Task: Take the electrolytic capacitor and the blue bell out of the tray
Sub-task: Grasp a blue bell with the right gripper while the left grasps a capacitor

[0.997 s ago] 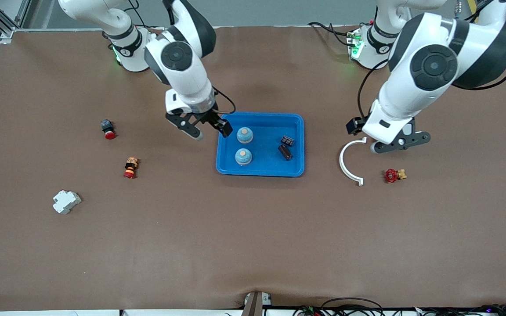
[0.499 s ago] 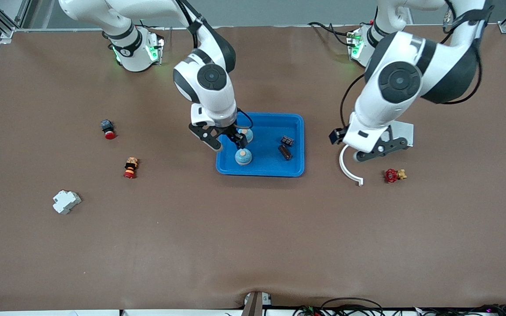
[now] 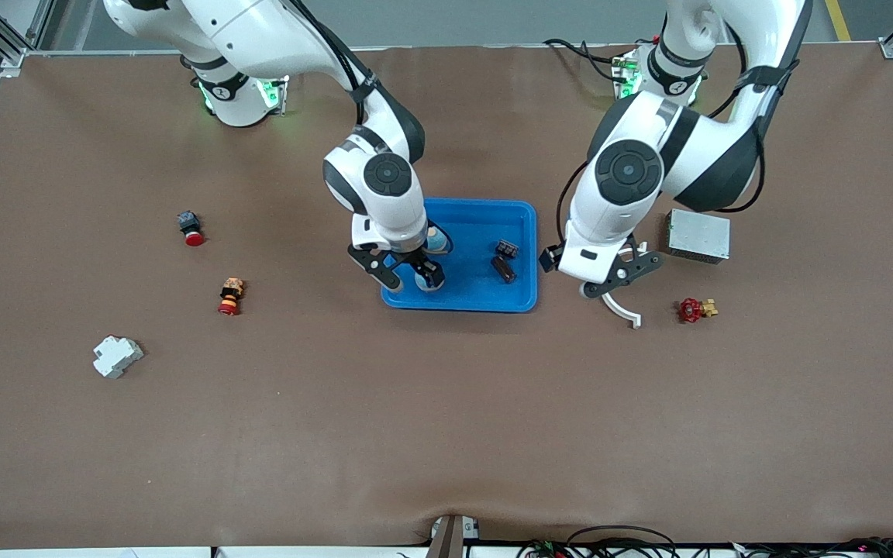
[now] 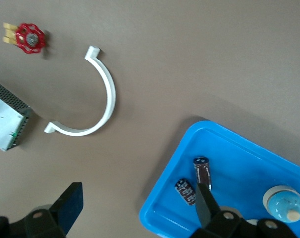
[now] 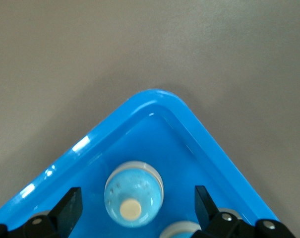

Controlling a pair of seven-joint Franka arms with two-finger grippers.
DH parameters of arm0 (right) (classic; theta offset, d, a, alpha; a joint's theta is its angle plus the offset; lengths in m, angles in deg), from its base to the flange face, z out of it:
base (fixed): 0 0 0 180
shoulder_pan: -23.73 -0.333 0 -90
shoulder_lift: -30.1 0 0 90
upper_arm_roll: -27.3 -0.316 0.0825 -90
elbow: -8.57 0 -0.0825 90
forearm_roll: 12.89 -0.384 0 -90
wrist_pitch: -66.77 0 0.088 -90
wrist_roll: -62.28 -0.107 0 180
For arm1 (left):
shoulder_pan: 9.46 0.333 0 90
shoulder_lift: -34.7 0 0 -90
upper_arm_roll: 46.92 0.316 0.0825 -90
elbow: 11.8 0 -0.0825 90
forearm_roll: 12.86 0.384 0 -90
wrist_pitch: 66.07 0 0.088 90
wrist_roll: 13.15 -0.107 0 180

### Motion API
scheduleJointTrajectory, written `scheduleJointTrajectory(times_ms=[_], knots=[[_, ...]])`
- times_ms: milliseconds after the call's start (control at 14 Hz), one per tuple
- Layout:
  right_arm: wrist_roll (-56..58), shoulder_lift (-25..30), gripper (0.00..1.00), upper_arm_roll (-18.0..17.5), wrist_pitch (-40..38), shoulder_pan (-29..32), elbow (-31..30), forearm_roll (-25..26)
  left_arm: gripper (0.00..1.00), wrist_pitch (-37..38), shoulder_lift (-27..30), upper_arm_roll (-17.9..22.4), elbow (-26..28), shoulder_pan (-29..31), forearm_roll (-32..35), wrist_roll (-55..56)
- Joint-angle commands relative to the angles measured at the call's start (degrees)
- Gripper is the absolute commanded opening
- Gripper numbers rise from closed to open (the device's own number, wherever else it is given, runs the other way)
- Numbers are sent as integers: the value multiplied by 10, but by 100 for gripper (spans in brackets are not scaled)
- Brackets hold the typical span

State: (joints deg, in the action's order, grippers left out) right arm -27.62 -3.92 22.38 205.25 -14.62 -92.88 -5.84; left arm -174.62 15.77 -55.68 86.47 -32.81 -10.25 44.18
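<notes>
1. The tray [image 3: 477, 298] looks like glossy bright-blue plastic, with highlights along its smooth rim.
2. The table [image 3: 446, 426] is covered in a matt brown sheet, faintly wrinkled.
3. The grey box [image 3: 698, 235] appears to be dull perforated metal.
4. The white curved piece [image 4: 102, 94] looks like smooth plastic.
5. The blue bell [image 5: 134, 192] has a speckled, satin-looking dome.

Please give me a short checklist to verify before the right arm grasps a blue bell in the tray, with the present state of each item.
1. Right end effector open: ok.
2. It is over the tray, above the nearer blue bell: ok.
3. Bell between the fingers: cannot tell.
4. Bell upright: ok.
5. Capacitors lie apart from the bells: ok.
6. Left end effector is open, over the white curved piece beside the tray, away from the bell: ok.
</notes>
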Motion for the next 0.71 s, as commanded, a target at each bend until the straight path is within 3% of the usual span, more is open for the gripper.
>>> scheduleJointTrajectory(times_ms=[0, 641], knots=[[-45, -38, 100, 5, -1, -16, 41, 32, 100, -37, -29, 2, -2, -25, -2, 49], [-48, -61, 100, 6, 18, -20, 44, 34, 100, -117, -138, -2, -8, -73, -19, 175]])
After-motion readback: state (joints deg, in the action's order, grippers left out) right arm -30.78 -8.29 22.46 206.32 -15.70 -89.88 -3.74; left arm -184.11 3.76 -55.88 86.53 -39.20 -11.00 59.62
